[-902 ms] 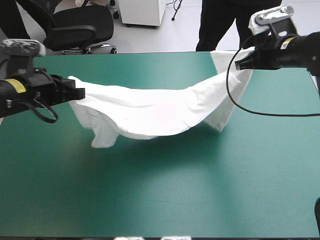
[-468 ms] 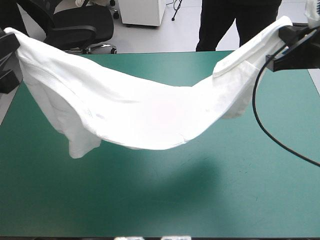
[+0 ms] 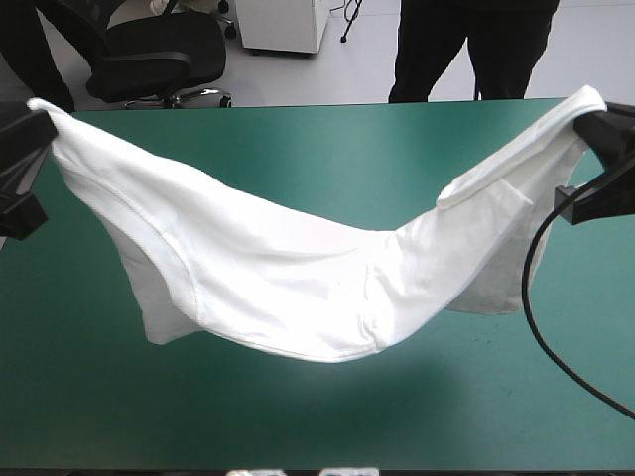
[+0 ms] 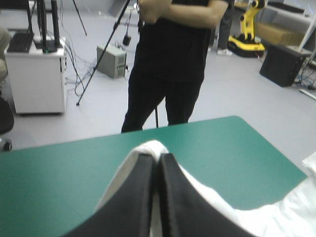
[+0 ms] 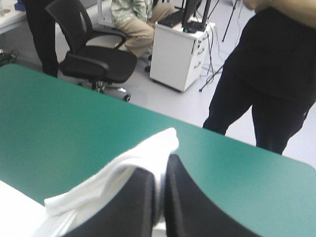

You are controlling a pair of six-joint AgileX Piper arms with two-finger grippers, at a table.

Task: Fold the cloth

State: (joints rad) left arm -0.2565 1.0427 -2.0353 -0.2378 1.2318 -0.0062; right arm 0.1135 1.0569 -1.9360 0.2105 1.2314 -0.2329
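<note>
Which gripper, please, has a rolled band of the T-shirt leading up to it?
The right gripper; at the left gripper the T-shirt fans out flat instead.

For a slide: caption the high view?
Left gripper and right gripper hold the white T-shirt stretched between them, its middle sagging over the teal-green table.

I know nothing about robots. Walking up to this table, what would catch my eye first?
A white T-shirt hangs stretched like a hammock above the teal-green table, sagging low in the middle. Each end is pinched by a pair of black fingers: the left gripper holds one end over the table's left edge, the right gripper the other over its right edge. Both are shut on the fabric.
</note>
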